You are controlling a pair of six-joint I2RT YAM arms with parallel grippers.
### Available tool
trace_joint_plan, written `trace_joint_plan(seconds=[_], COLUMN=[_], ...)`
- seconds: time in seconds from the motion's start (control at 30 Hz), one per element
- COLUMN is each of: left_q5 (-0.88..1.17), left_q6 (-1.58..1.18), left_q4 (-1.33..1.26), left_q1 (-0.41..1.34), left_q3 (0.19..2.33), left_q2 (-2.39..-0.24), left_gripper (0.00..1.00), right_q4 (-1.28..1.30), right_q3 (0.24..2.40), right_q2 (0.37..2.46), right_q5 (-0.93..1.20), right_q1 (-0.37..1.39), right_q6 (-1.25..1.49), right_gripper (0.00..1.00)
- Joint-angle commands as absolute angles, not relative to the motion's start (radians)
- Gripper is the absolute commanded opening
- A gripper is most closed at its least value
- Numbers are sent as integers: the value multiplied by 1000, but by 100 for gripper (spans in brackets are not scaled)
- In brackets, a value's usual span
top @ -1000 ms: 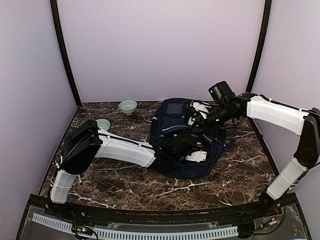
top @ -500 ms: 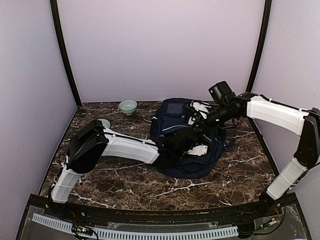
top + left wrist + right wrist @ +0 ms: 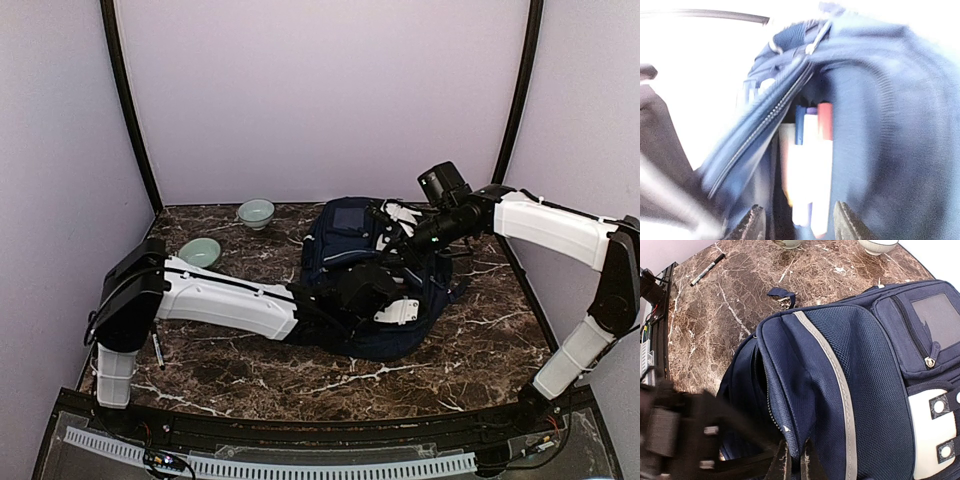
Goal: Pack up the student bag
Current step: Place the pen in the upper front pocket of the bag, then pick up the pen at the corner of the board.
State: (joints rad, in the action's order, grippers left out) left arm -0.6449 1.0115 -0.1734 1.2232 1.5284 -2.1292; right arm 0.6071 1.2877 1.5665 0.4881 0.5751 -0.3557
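The bag (image 3: 345,240) is laid on the table (image 3: 250,370), towards the back, right of centre. The edge of its opening is pinched between the closed fingers of the right gripper (image 3: 796,465). The left gripper (image 3: 797,225) is set at the opening, jaws apart, with pens (image 3: 810,165) between them; whether they are gripped cannot be told.

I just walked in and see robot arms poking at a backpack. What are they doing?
They are packing a navy backpack lying on the marble table. The right tool pinches the edge of the bag's zip opening, holding it open. The left tool is at that opening, with markers with blue, purple and red caps between its fingers. It is too blurry to tell whether it grips them. One pen lies on the table.
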Motion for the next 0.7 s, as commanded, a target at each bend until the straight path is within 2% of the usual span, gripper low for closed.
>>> trace_joint_plan(seconds=[0.0,0.37,0.5,0.67], left_q5=[-642,-729,-673,-671], left_q6=[838,60,-202,-368], left_q4=[-34,463,661,765], left_q1=[1314,1330,1228,1097], left_q3=[1448,1336,1307,1281], left_q2=[-1980,-1759,-1716,-1683], left_gripper=[48,46,46,45], right_q4=[574,572,573,575], right_q3=[1289,1286,1287,1286], right_q2=[1542,1549,1554,1550], right_q5=[520,528,534,528], right_q1=[569,567,567,567], right_q6=[-343,-345,-347,-347], right_gripper=[0,0,0,0])
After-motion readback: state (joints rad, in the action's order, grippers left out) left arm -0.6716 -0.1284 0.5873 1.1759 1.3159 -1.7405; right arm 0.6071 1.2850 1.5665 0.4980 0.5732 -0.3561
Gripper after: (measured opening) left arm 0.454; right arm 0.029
